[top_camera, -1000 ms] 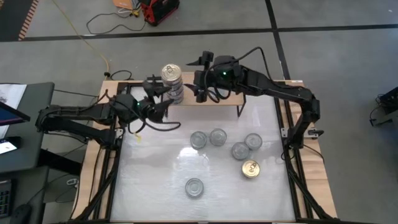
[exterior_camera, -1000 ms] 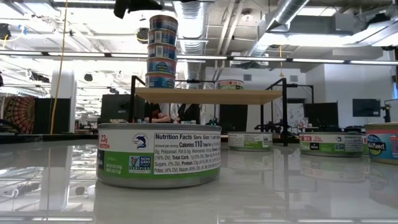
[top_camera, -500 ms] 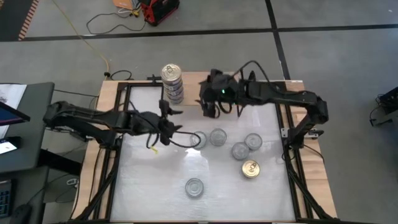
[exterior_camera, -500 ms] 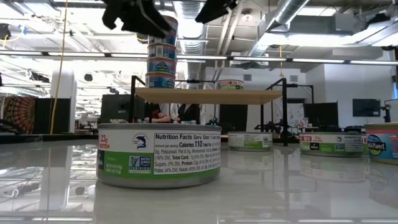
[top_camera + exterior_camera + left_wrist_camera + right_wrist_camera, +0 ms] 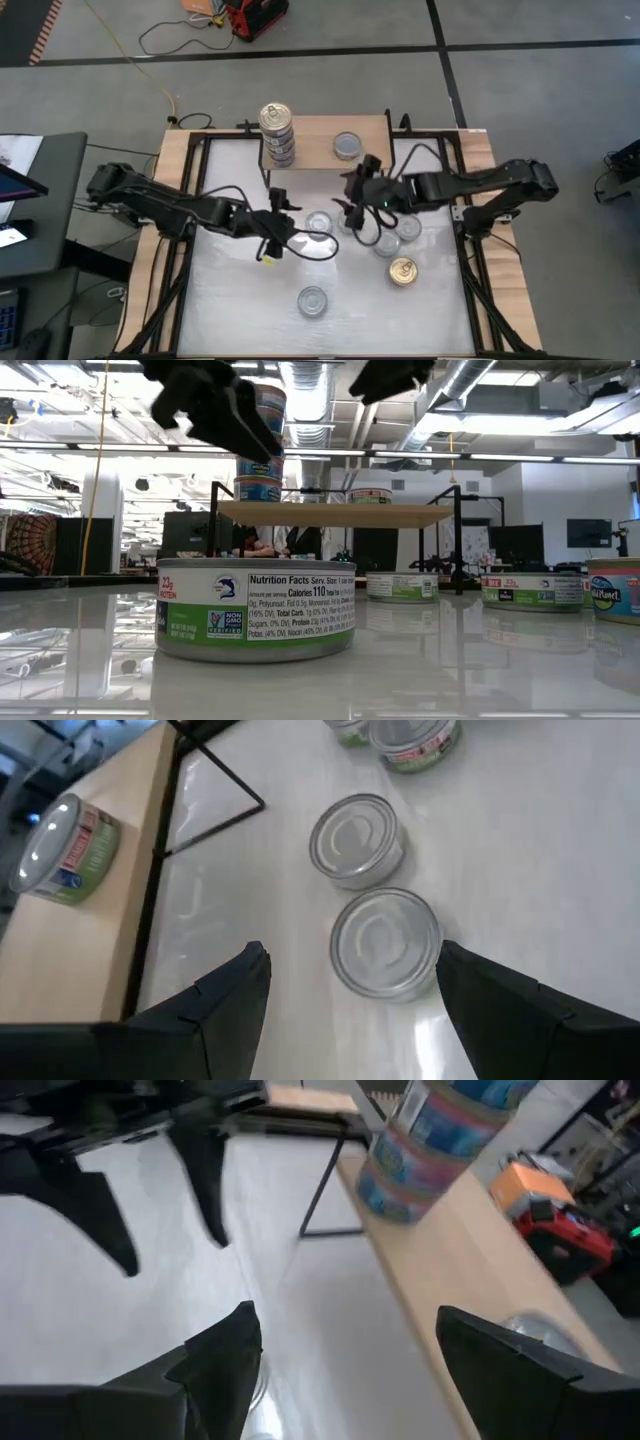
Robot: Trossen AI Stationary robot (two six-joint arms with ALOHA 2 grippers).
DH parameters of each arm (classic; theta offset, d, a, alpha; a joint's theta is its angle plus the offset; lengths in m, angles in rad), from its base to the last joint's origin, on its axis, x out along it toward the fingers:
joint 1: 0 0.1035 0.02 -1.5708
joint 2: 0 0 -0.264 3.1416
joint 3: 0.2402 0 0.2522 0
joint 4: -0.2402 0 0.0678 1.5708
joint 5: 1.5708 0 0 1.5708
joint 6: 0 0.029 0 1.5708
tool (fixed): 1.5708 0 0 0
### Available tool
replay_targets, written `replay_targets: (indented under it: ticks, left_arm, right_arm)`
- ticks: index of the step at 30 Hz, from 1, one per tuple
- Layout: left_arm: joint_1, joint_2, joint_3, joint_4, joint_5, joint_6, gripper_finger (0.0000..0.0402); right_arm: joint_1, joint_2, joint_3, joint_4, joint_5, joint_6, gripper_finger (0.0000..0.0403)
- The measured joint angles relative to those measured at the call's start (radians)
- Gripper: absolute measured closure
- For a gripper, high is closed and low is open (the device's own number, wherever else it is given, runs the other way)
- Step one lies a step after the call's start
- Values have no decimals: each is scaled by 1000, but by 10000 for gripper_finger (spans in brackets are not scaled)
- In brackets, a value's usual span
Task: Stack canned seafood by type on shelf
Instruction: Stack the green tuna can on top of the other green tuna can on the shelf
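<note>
The shelf [image 5: 320,152] is a light-wood board at the table's far edge. On its left end stands a stack of blue-labelled cans [image 5: 277,130], and one silver-topped can [image 5: 347,147] sits alone further right. Several silver-topped cans [image 5: 320,222] and a gold-topped can [image 5: 402,271] lie on the white table. My left gripper [image 5: 285,218] hovers open just left of two silver cans [image 5: 385,942]. My right gripper [image 5: 345,195] hangs open above the can cluster, pointing toward the stack [image 5: 430,1140]. Neither holds anything.
A lone silver can [image 5: 313,300] sits near the table's front edge and fills the foreground of the low view [image 5: 255,610]. The shelf's black legs [image 5: 388,178] stand on the table's far part. Dark cables hang from both arms.
Both grippers have left the shelf and come toward the table's near edge and down, rolling as they went. The left one has swung right to the nearest silver cans. The right one has drawn back over the cluster, uncovering the single can on the shelf.
</note>
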Motion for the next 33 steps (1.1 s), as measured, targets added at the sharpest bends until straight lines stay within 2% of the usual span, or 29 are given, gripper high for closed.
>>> replay_targets:
  ticks: [4, 8, 13, 20, 23, 27, 33]
  left_arm:
    - [1, 55, 0, 111, -45, -67, 127]
    - [1, 79, 0, 176, -52, -161, 127]
    - [1, 78, 0, 227, -44, -200, 127]
    - [0, 93, 0, 262, 25, -315, 127]
    - [-11, 106, 0, 247, 74, -358, 127]
    - [-66, 137, -5, 249, 146, -362, 127]
    - [-124, 158, -5, 274, 95, -314, 127]
  right_arm:
    - [91, -1, -19, -16, 88, 74, 74]
    - [176, -1, -22, -25, 158, 139, 74]
    - [266, -1, -22, -50, 234, 223, 74]
    - [354, 35, -30, -95, 285, 389, 74]
    - [386, 75, -88, -67, 335, 444, 74]
    - [426, 125, -191, 6, 322, 547, 74]
    - [480, 143, -307, 121, 301, 587, 74]
